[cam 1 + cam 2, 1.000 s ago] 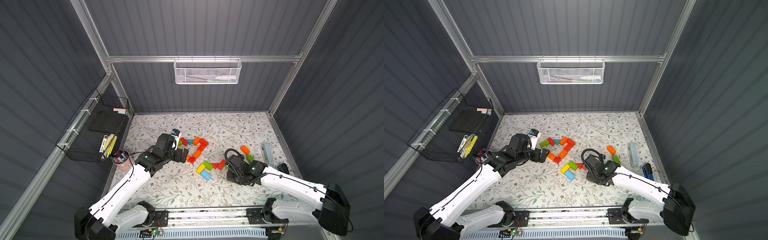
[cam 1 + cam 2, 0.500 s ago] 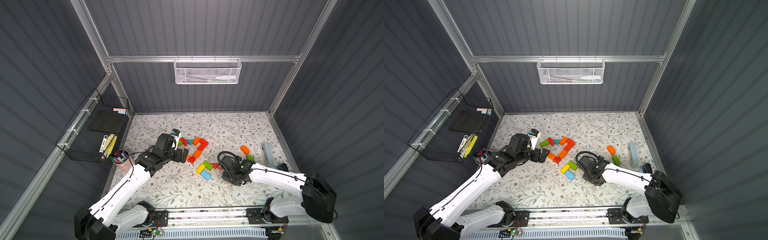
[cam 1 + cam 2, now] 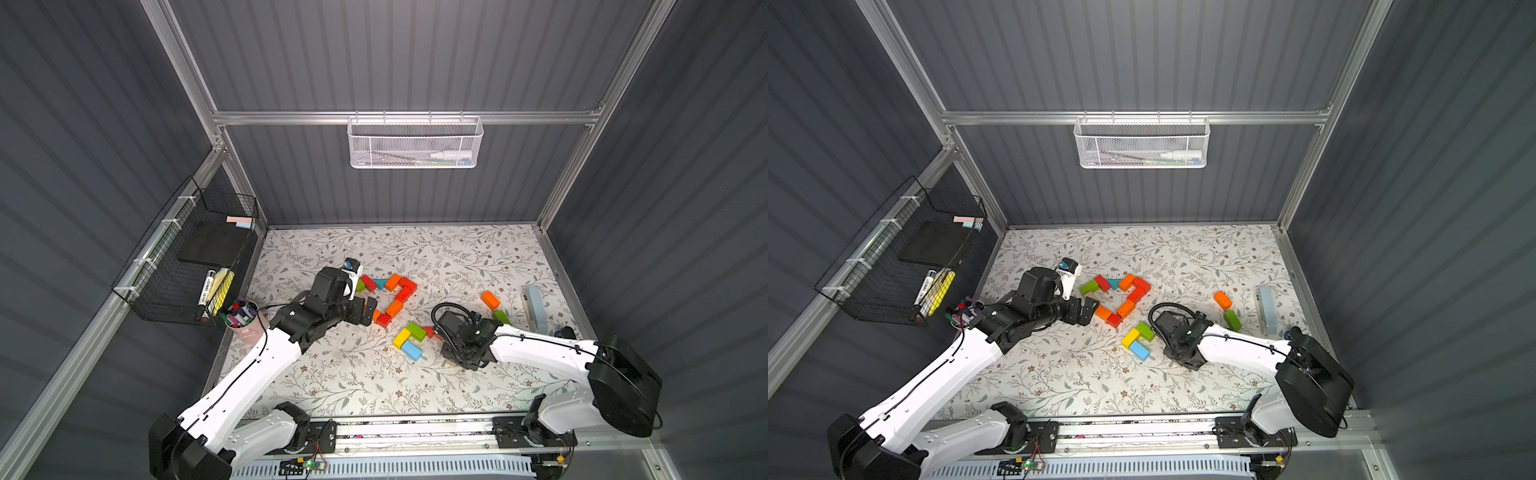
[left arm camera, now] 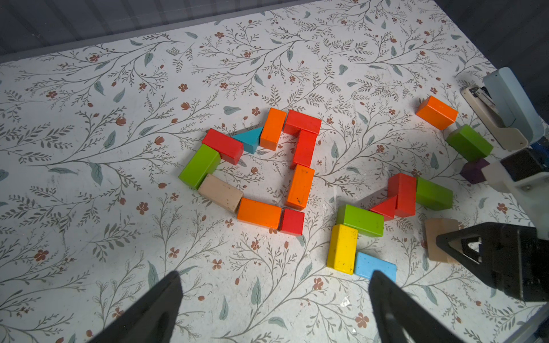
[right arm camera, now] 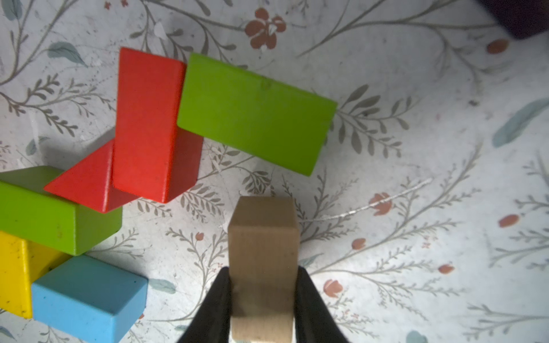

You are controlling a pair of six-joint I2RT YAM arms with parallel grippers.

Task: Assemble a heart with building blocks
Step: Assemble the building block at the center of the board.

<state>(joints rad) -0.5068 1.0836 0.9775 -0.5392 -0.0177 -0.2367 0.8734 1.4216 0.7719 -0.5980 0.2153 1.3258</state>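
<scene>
One tan block sits (clamped) inside right pincer.

Table: white, leaf-and-flower print. Blocks: red, orange, green, yellow, blue, teal, tan.

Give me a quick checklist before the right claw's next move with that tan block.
1. Plain tan wooden block clamped in right claw: ok.
2. Block lifted off the floral tabletop: cannot tell.
3. Left claw open and empty: ok.
4. Left claw apart from right claw: ok.
5. Heart outline closed: not ok; there is a gap beyond the green wooden brick.
</scene>
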